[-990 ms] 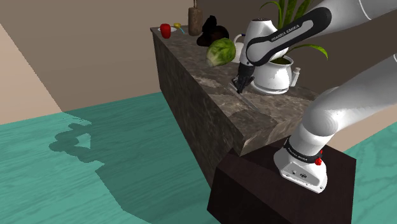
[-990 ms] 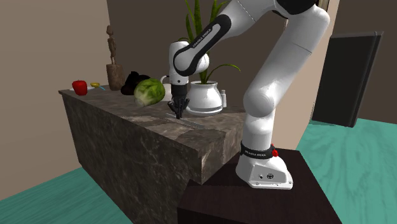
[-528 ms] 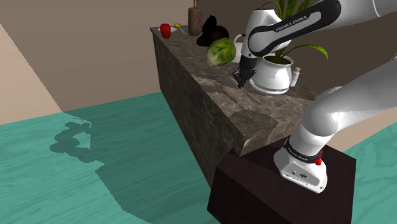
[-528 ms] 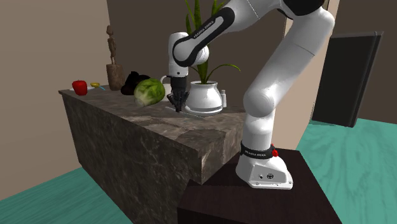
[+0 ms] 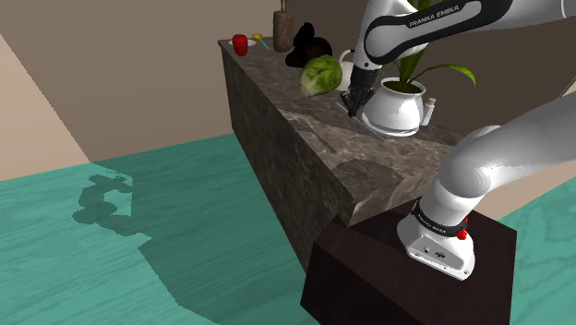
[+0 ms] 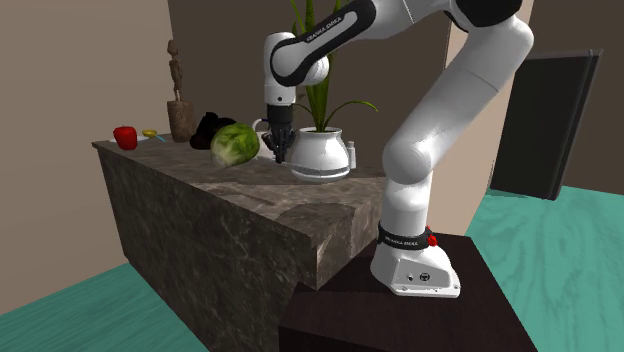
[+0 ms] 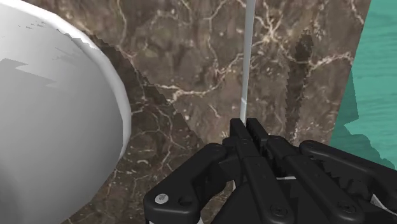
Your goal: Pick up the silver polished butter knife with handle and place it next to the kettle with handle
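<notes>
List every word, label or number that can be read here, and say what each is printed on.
"FRANKA EMIKA": white letters on the arm's dark forearm cover, shoulder view.
The same lettering in the second exterior view: too small to read.
Black band at the arm's base: white print, too small to read.
Butter knife in the gripper: no markings.
</notes>
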`<state>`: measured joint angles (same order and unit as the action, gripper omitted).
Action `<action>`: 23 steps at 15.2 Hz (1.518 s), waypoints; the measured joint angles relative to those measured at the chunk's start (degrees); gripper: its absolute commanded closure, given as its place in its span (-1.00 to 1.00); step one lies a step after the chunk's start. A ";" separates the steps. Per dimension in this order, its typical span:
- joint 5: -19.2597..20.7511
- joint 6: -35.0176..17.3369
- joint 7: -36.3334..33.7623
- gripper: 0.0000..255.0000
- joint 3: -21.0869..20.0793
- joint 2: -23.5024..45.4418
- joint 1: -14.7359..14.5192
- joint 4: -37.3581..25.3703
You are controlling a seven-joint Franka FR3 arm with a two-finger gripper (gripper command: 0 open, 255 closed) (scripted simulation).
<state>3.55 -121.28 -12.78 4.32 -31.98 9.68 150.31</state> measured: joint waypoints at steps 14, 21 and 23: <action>-0.39 11.92 0.13 1.00 -0.47 -3.01 -0.15 -8.91; -0.55 17.21 0.23 1.00 -0.64 -3.06 -0.23 -14.15; -0.61 18.74 0.24 1.00 -0.70 -3.01 -0.26 -15.72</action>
<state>2.94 -102.54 -12.54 3.62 -34.99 9.42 134.58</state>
